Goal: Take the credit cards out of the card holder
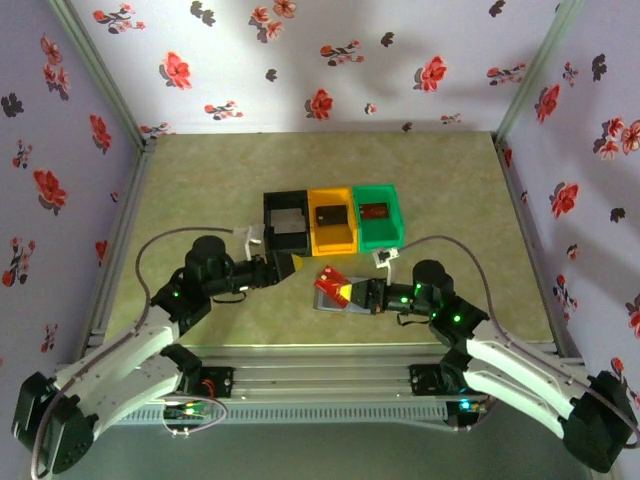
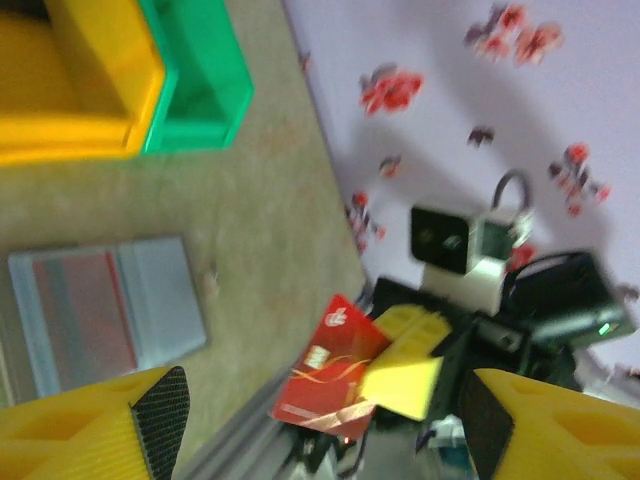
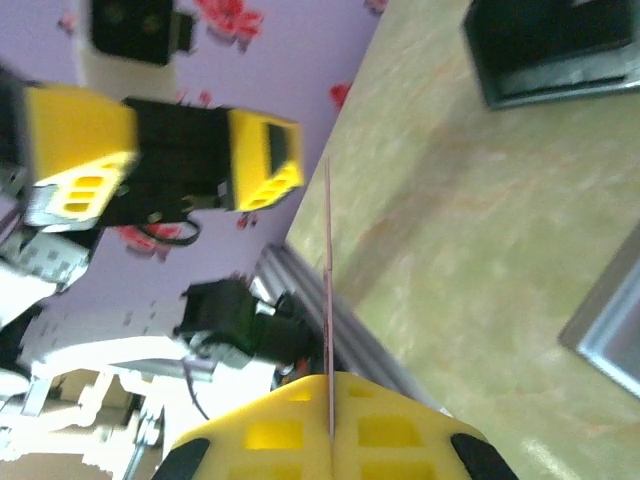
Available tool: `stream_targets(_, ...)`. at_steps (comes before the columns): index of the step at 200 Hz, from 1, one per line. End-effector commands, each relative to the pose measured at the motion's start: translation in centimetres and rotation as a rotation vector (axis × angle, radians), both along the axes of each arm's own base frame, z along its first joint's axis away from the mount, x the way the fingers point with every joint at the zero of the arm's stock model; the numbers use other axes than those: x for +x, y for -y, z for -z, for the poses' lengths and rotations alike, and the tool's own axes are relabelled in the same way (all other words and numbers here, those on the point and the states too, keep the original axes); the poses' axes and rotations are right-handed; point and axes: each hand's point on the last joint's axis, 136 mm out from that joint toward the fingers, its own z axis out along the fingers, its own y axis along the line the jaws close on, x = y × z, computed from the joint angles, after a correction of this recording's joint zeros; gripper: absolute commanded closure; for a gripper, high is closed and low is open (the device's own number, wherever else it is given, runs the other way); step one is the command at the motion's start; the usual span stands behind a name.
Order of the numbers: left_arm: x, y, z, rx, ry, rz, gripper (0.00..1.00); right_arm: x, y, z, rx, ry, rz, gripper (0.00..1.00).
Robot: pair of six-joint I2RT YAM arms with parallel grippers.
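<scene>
A red credit card (image 1: 329, 278) is pinched in my right gripper (image 1: 346, 293), which is shut on its edge and holds it lifted well above the grey card holder (image 1: 333, 304). In the left wrist view the same card (image 2: 330, 368) sticks out of the right gripper's yellow fingers (image 2: 408, 372), while the card holder (image 2: 105, 312) lies open and flat on the table. My left gripper (image 1: 298, 265) hangs open a little left of the card, its pads (image 2: 160, 418) spread wide with nothing between them. In the right wrist view the card (image 3: 328, 300) stands edge-on between the shut fingertips (image 3: 300, 425).
Black (image 1: 287, 224), orange (image 1: 332, 221) and green (image 1: 378, 217) bins stand in a row behind the grippers, each with a card inside. The table's metal front rail (image 1: 320, 372) runs close in front of the card holder. Open mat lies to the left and right.
</scene>
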Motion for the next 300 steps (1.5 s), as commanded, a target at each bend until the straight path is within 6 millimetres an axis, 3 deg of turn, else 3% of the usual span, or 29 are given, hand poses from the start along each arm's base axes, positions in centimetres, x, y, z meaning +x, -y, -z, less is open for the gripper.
stream_targets(1, -3.4, 0.5, 1.3, 0.065, -0.069, 0.221, 0.25, -2.2, -0.7, -2.1, 0.039, 0.064, -0.168, 1.0)
stream_targets(53, -4.3, 1.3, -0.6, 0.04, -0.041, 0.339, 0.28, -2.6, -1.7, -1.7, 0.085, 0.001, -0.24, 1.0)
stream_targets(94, -5.3, 2.1, -0.2, -0.019, -0.087, 0.407, 0.44, -2.9, -1.8, -2.3, 0.106, 0.013, -0.253, 1.0)
stream_targets(169, -5.4, 2.7, -0.7, -0.045, -0.08, 0.438, 0.61, -3.9, -2.7, -2.0, 0.108, 0.003, -0.31, 1.0)
stream_targets(240, -6.0, 2.7, -1.1, -0.069, -0.079, 0.452, 1.0, -3.7, -2.6, -1.6, 0.083, 0.007, -0.297, 1.0)
stream_targets(258, -6.1, 2.6, -1.1, -0.066, -0.077, 0.453, 1.0, -3.4, -2.4, -1.2, 0.045, 0.02, -0.269, 1.0)
stream_targets(281, -5.9, 2.5, -1.2, -0.056, -0.063, 0.433, 1.0, -2.7, -1.4, -0.7, 0.005, 0.043, -0.202, 0.61)
stream_targets(300, -5.4, 2.3, -1.3, -0.043, -0.039, 0.386, 1.0, -2.7, -0.7, -0.9, 0.016, 0.064, -0.168, 0.48)
